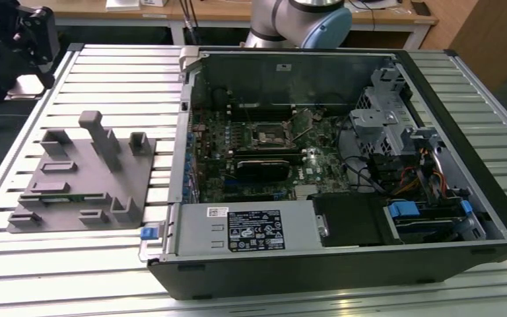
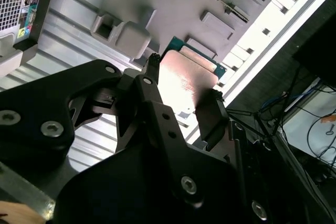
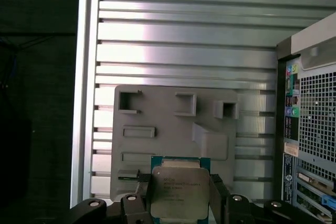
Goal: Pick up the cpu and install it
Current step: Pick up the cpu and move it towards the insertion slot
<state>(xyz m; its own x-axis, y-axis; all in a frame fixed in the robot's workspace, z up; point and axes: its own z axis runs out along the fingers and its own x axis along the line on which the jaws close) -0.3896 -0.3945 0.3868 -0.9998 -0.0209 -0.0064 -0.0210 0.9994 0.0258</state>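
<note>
The cpu (image 3: 180, 190), a thin square chip with a silvery top and green edge, is held between the two black fingers (image 3: 218, 195) of my gripper (image 3: 181, 198), which is shut on its opposite sides. In the second wrist view the cpu (image 2: 189, 77) sits flat between the fingertips (image 2: 211, 109) of the gripper (image 2: 184, 95). It hangs above the grey plastic fixture (image 3: 173, 124). The black motherboard socket (image 1: 271, 137) lies inside the open computer case (image 1: 342, 264).
The grey fixture (image 1: 86, 178) with upright blocks lies on the slatted metal table (image 1: 60, 264), on the exterior view's left of the case. The arm's base (image 1: 298, 20) stands behind the case. Drive cages and cables (image 1: 412, 165) fill the case's right side.
</note>
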